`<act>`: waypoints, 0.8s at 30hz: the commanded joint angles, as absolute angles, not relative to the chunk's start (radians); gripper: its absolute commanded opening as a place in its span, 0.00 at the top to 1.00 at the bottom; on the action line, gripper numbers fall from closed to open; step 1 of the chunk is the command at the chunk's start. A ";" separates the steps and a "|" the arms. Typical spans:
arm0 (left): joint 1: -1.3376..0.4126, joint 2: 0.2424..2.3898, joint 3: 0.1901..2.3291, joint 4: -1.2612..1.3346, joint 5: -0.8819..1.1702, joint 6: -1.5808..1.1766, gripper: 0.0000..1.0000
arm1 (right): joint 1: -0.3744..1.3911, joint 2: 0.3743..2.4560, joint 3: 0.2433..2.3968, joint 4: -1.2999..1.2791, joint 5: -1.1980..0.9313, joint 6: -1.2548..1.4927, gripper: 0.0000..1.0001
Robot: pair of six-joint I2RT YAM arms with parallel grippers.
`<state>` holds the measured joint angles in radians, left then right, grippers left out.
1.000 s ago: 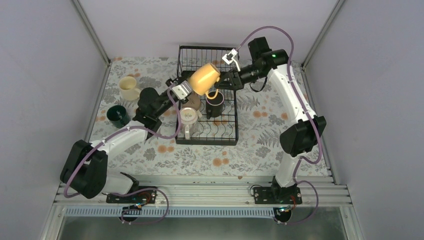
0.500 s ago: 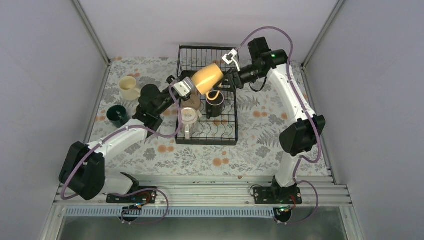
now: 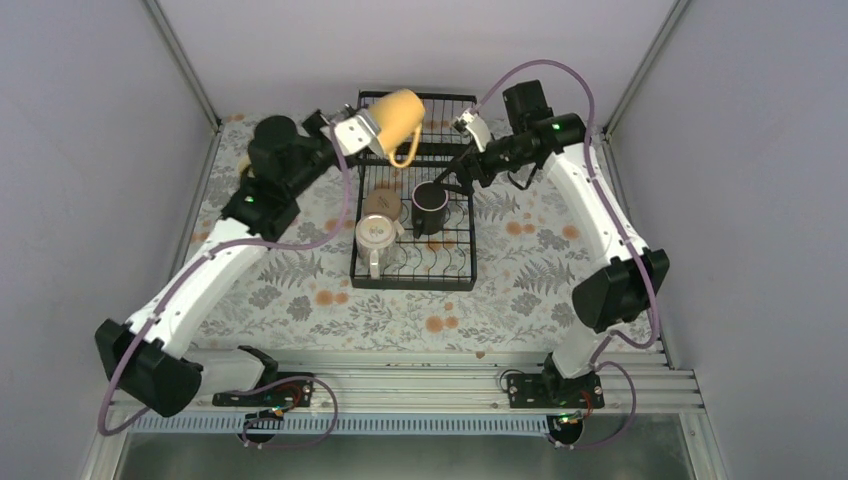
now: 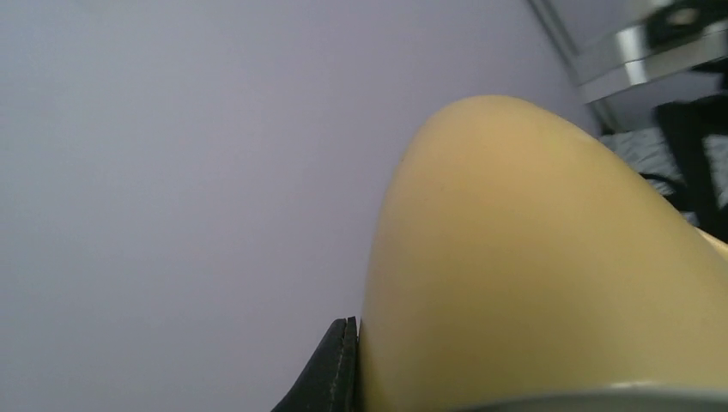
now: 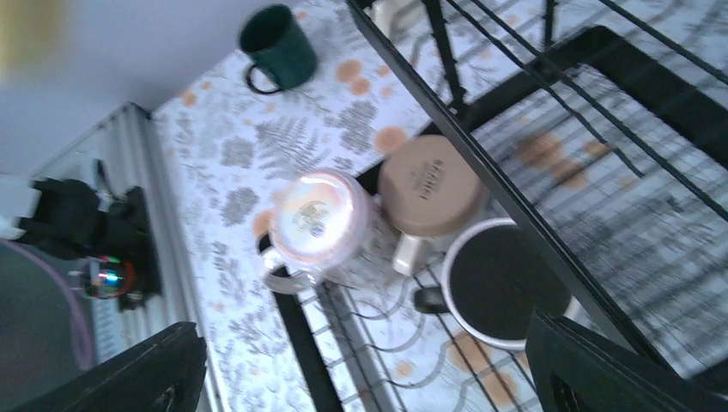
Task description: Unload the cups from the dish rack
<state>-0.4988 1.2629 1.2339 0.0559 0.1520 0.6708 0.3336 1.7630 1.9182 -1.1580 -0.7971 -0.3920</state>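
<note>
Left gripper [image 3: 372, 132] is grasping the yellow mug [image 3: 398, 112] at the rack's [image 3: 462, 270] 12 o'clock; right gripper [image 3: 447, 183] is hanging released.

A cloth [image 3: 520, 290] printed with grey fern leaves and orange blossoms covers the table. Plain pale lilac walls [image 3: 90, 200] close it in at the left, the right and the far side, joined at the far corners by slanting aluminium posts [image 3: 185, 65]. A slotted aluminium rail [image 3: 420, 385] runs along the near edge, with a dull metal sheet [image 3: 400, 455] just beside it
</note>
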 commanded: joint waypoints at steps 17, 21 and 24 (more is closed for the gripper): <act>-0.059 1.423 1.812 -1.117 0.110 1.206 0.98 | 0.377 1.487 1.629 -1.022 -0.543 -0.447 0.04; -0.004 1.469 1.805 -1.230 0.092 1.282 0.98 | 0.390 1.444 1.588 -1.021 -0.508 -0.461 0.04; -0.003 1.530 1.808 -1.353 0.103 1.278 0.98 | 0.408 1.407 1.534 -0.989 -0.441 -0.462 0.04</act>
<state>-0.0010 1.4925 1.7721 -1.2045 0.0898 1.2297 0.3828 1.4612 1.5894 -1.0309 -0.5217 -0.4404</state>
